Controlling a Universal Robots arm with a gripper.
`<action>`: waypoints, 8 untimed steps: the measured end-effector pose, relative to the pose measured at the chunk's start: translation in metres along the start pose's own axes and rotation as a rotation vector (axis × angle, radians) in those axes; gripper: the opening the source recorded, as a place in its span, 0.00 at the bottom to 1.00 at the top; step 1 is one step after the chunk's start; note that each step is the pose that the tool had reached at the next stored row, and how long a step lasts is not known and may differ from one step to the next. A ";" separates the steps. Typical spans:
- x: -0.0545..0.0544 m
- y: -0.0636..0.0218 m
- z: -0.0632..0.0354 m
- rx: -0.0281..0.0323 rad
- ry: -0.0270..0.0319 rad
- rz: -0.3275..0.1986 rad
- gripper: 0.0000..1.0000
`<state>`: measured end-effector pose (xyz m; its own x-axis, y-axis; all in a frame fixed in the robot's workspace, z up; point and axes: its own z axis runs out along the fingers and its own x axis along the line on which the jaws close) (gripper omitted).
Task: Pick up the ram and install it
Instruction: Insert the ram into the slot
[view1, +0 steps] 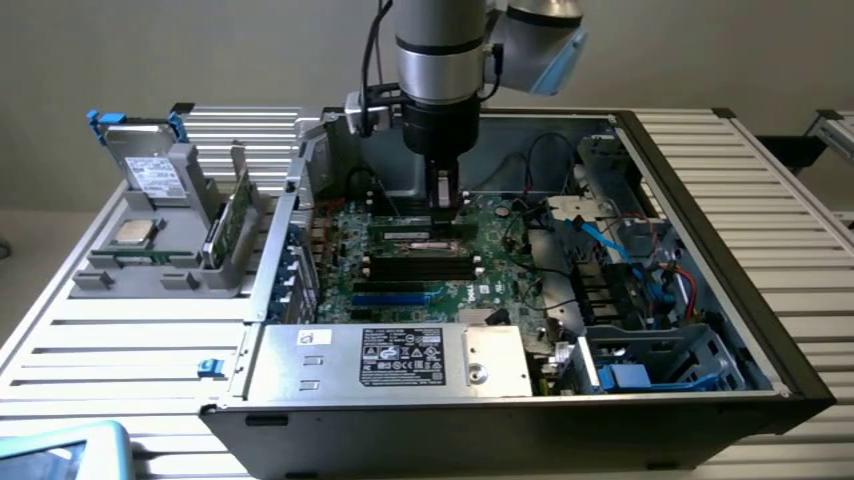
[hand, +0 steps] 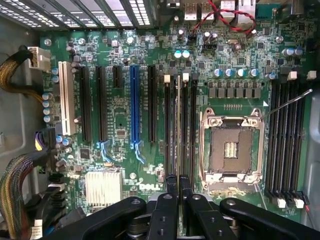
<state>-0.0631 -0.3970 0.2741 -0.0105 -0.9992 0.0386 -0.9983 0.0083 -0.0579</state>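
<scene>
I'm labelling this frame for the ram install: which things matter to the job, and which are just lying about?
Job: ram, held edge-on by the tool; black memory slots.
Lying about: processor chip; drive with blue handles; power supply.

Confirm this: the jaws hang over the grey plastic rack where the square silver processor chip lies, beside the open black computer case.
No. The exterior view shows the jaws over the green motherboard inside the black computer case; the silver processor chip does lie on the grey rack.
</scene>
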 end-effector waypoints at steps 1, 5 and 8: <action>0.000 0.0001 0.0018 0.0001 -0.0001 0.000 0.13; 0.000 0.0005 0.0091 0.0000 0.0000 0.000 0.13; 0.000 0.0008 0.0145 0.0000 0.0000 0.000 0.13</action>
<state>-0.0631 -0.3979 0.2596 -0.0105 -0.9992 0.0386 -0.9983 0.0082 -0.0579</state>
